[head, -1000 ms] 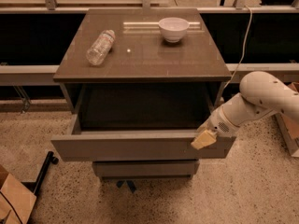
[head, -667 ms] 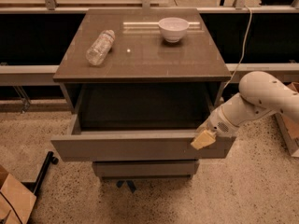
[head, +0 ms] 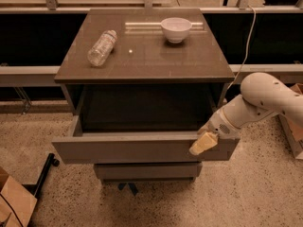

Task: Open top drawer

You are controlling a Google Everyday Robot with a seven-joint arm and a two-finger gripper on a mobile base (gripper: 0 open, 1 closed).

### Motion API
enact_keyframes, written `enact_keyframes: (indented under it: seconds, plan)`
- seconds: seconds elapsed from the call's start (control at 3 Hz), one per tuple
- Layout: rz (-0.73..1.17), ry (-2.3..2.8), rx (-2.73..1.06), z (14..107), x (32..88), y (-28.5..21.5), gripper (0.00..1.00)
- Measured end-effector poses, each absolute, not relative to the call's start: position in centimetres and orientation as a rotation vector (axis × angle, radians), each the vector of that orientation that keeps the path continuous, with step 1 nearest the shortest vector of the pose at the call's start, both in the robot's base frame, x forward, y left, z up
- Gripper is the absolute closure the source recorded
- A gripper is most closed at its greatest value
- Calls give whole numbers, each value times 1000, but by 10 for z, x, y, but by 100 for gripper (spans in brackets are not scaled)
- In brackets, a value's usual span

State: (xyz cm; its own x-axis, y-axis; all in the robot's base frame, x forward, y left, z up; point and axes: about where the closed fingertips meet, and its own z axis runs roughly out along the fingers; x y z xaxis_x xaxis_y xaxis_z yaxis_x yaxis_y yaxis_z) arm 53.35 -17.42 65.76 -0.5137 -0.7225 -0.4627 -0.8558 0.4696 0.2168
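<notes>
The top drawer (head: 128,148) is pulled well out of the grey-brown cabinet, its flat front panel facing me and its dark inside showing behind it. A shorter drawer front (head: 147,170) sits closed below it. My gripper (head: 204,142) is at the right end of the top drawer's front panel, at its upper edge, on the white arm (head: 265,100) reaching in from the right. One cream finger (head: 202,144) shows in front of the panel.
A clear plastic bottle (head: 102,47) lies on its side on the cabinet top (head: 147,56), with a white bowl (head: 176,29) at the back. A cardboard box (head: 14,202) stands at lower left, a black base foot (head: 45,171) beside it. A cable (head: 246,41) hangs at right.
</notes>
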Motion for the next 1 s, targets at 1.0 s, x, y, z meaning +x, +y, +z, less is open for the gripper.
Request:
enact_keyframes:
  seconds: [1.0]
  plan:
    - [656,2577,-1337,658,460,-196,0]
